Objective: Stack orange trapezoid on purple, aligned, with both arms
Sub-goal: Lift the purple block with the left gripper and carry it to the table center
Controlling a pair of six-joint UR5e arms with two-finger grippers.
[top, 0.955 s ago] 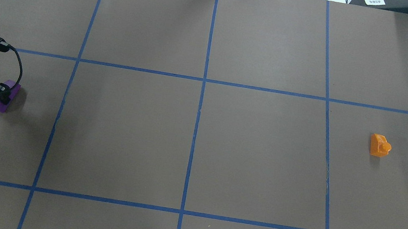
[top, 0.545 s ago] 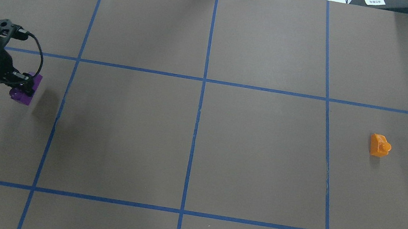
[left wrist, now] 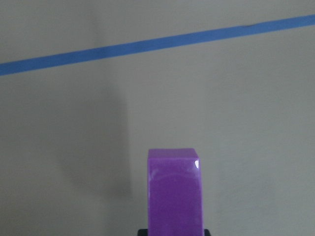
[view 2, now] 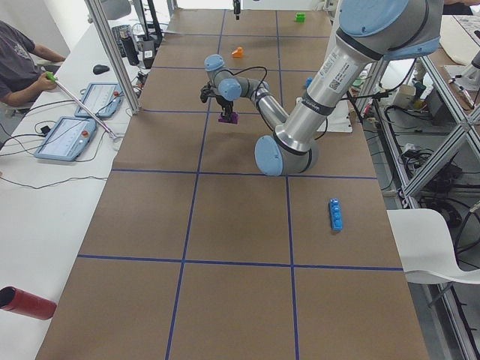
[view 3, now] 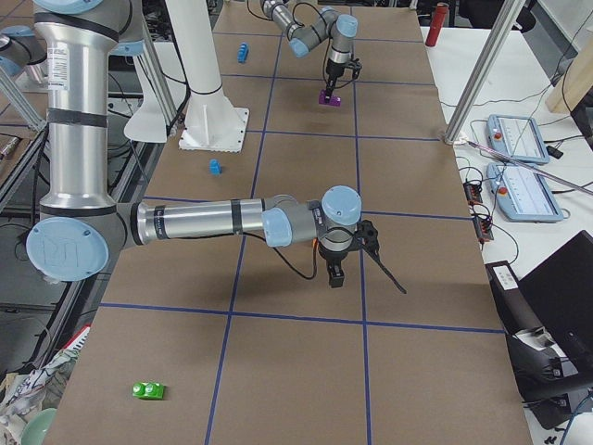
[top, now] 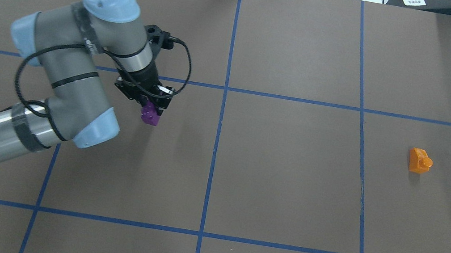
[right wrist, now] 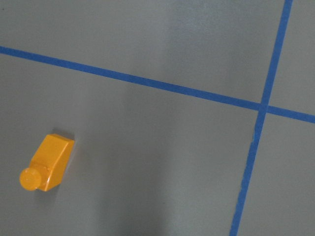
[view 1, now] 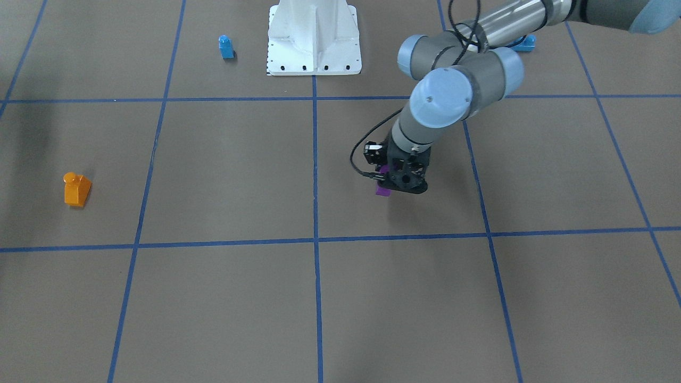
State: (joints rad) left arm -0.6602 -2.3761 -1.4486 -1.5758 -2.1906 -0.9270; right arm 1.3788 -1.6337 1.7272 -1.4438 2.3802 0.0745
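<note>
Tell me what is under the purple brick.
Only brown table paper shows beneath the purple brick, held by the left gripper. Its underside and the spot directly below are hidden.

Seen from the front, a small blue single-stud brick (view 1: 226, 46) stands at eleven o'clock; from the left end, a long blue brick (view 2: 336, 214) lies at four o'clock and a red cylinder (view 2: 27, 303) at eight.

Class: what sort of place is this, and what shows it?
Likely a robotics lab: the left gripper holds a purple brick at a tape-gridded table, with an operator beside control tablets.
</note>
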